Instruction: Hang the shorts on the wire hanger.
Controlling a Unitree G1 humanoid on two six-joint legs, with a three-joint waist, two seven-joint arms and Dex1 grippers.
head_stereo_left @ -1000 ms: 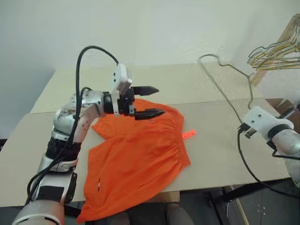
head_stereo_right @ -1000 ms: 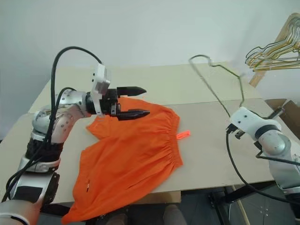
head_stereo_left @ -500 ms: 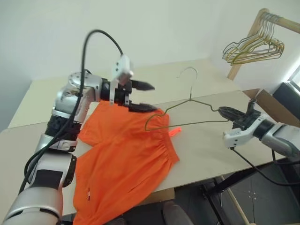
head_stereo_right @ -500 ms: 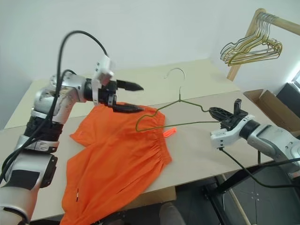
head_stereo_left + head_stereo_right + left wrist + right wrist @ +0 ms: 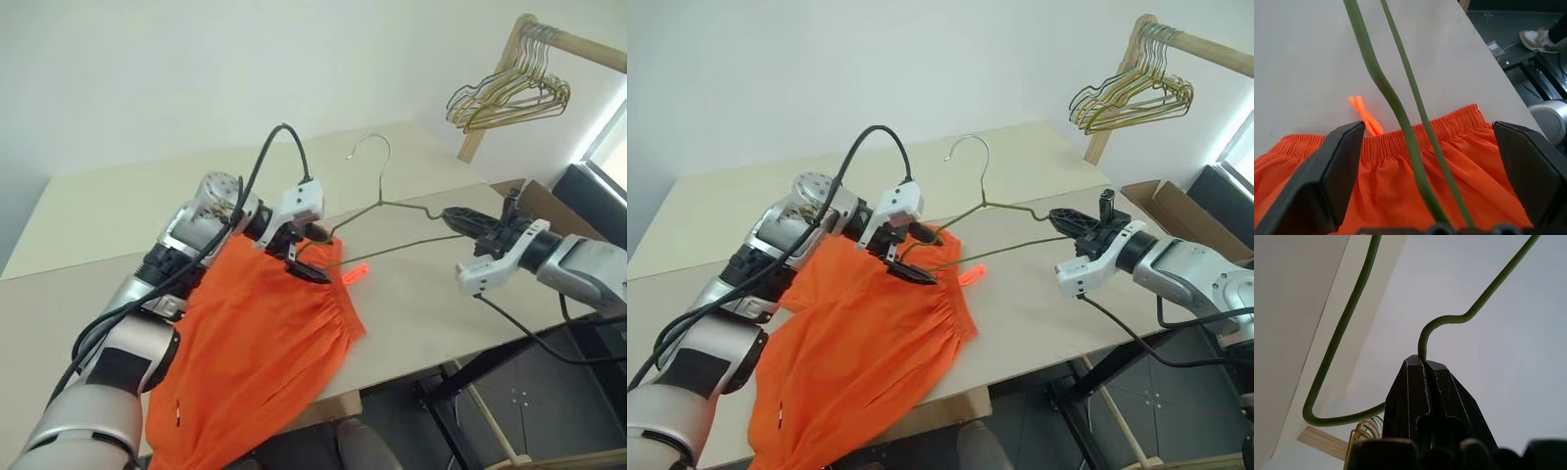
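My right gripper (image 5: pixel 1065 217) pinched tight on one end of the wire hanger (image 5: pixel 1004 208), held level over the table (image 5: pixel 1038 294), left gripper (image 5: pixel 911 257) spread wide above the shorts' (image 5: pixel 867 343) waistband, hanger's far end between its fingers

Wire hanger (image 5: pixel 392 217) swung from upright to level over the shorts (image 5: pixel 265 343), left gripper (image 5: pixel 306 257) lowered to the waistband

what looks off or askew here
The shorts lie crumpled and skewed, one leg drooping over the table's near edge. The hanger, pinched at one end by the right pincer, is held out flat rather than hanging from its hook. Nothing looks damaged.
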